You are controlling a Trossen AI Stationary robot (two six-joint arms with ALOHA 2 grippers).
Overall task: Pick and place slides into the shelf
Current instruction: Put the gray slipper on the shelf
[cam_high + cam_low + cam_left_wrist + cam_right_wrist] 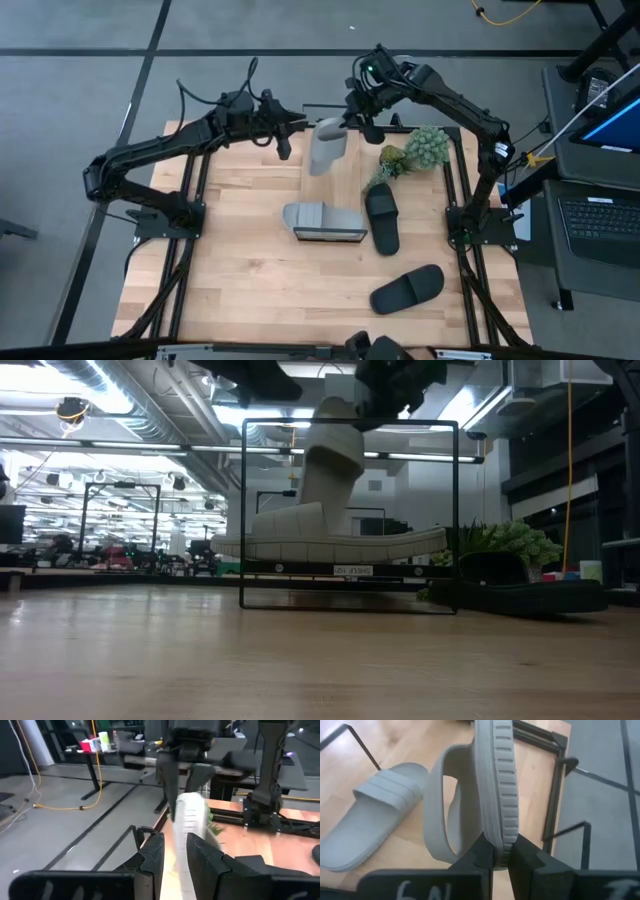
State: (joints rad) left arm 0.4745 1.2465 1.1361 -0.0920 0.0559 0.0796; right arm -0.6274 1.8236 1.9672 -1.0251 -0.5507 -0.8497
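A light grey slide (327, 146) hangs in the air over the table's far middle, standing on edge, with only my right gripper shut on it. My left gripper (290, 138) reaches toward it from the table's left and my right gripper (352, 118) holds it from the far right. A second grey slide (322, 218) lies flat on its sole on the shelf (350, 572), a black wire frame holding a plank. Two black slides (382, 218) (408, 288) lie soles down on the table, right of the shelf. My left gripper has the slide's ribbed sole edge (186, 827) ahead of its two part-open fingers (152, 860), coming nearly level from the table's left. The slide stands upright ahead of the fingers, clear of the table. My right gripper pinches the sole's ribbed rim (501, 832) at one end between its two fingertips (482, 852), slanting down from the far right. The sole runs on along the fingers' line. The strap (437, 805) bulges to one side, and the slide hangs clear above the shelf.
A green potted plant (415, 150) lies at the table's far right, beside the upper black slide. Black frame rails (190, 200) (462, 200) run along both table sides. Bare wood lies left of the shelf and along the near edge.
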